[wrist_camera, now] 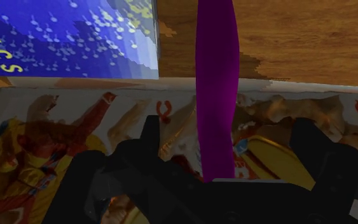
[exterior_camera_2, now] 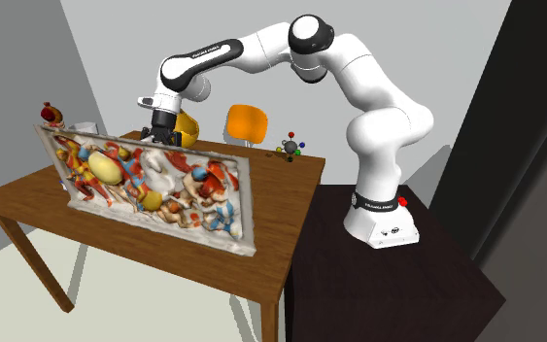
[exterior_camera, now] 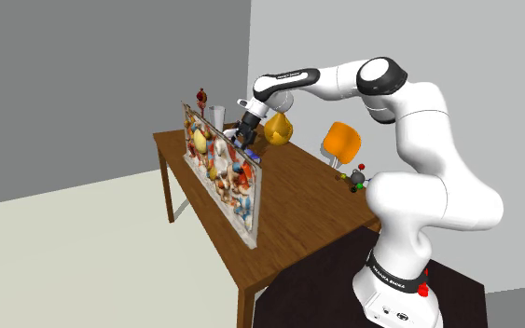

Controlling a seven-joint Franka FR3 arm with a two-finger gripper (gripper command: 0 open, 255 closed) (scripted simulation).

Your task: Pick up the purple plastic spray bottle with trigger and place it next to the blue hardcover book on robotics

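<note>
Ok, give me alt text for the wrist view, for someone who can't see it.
A slim purple spray bottle runs straight out from the black end effector over a brown wooden table. A blue book with yellow lettering lies on the table beside the bottle, and a colourful picture panel stretches across close under the end effector.

Yellow capitals on the cover of the blue book (wrist_camera: 63, 38), seen in the wrist view, end in "ICS"; the letters before them are cut off by the picture's edge; more yellow lettering near the book's far corner is too cropped to read. A dark band (exterior_camera: 393, 276) round the foot of the arm (exterior_camera: 437, 186) carries white lettering, too small to make out in either exterior view.
</note>
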